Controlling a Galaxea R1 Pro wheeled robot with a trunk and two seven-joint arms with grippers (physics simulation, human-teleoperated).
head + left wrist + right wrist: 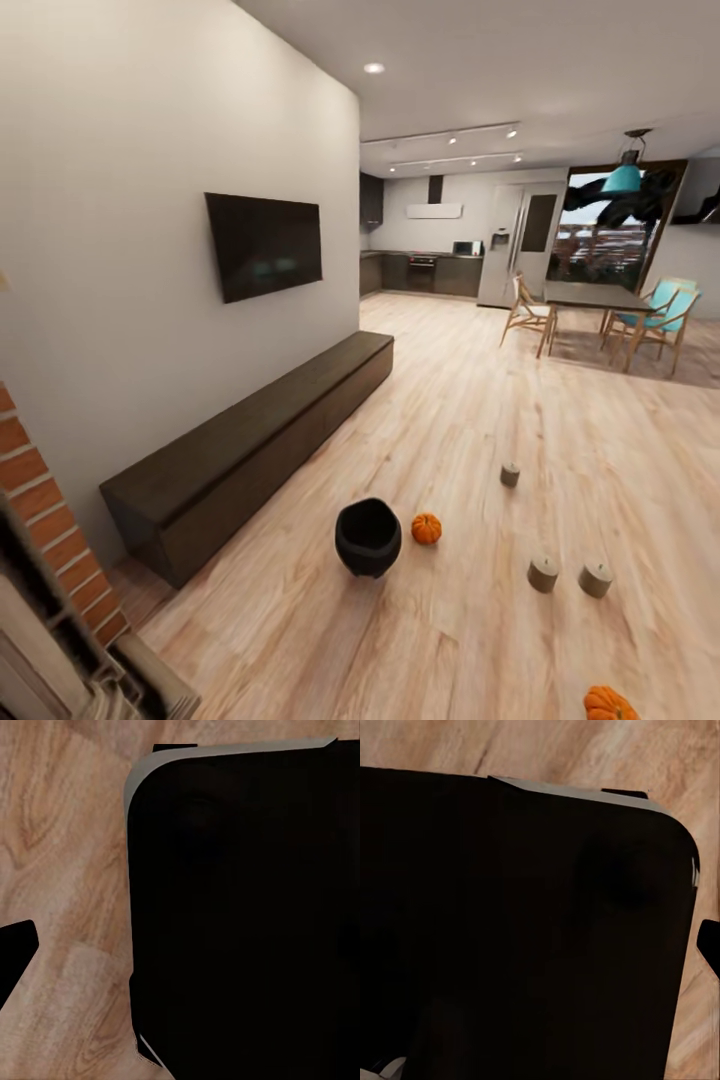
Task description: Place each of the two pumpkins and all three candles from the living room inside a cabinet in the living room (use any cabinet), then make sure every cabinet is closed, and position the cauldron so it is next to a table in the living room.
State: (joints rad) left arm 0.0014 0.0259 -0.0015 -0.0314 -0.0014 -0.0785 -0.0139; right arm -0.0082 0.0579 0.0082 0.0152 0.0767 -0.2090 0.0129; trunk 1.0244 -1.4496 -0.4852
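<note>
Head view: the robot stands in the living room, looking over the wood floor point(470, 420) toward the kitchen.

- Cabinet point(250, 450): long, low and dark, against the left wall under the TV point(265, 243). All fronts look flush and shut.
- Cauldron point(368, 537): black, upright on the floor, just in front of the cabinet's near end.
- First pumpkin point(426, 528): just beside the cauldron, possibly touching; cannot tell.
- Second pumpkin point(608, 704): at the lower edge of the view, partly cut off.
- Candles: one point(510, 475) farther out, two point(543, 574) point(595, 579) close together nearer the robot. All three upright, apart from each other.

Hands: both wrist views look down at floor boards and a large dark rounded body. Neither hand's opening can be told, nor whether it holds anything.

Risks, as judged:
- The cauldron is close to the first pumpkin; a reach for the pumpkin could knock the cauldron or send the pumpkin rolling under the cabinet's edge.
- The paired candles stand near each other; closing on one may tip its neighbour.
- The second pumpkin lies close to the base; driving forward could run into it.
- Handleless fronts may be hard to pull open.
</note>
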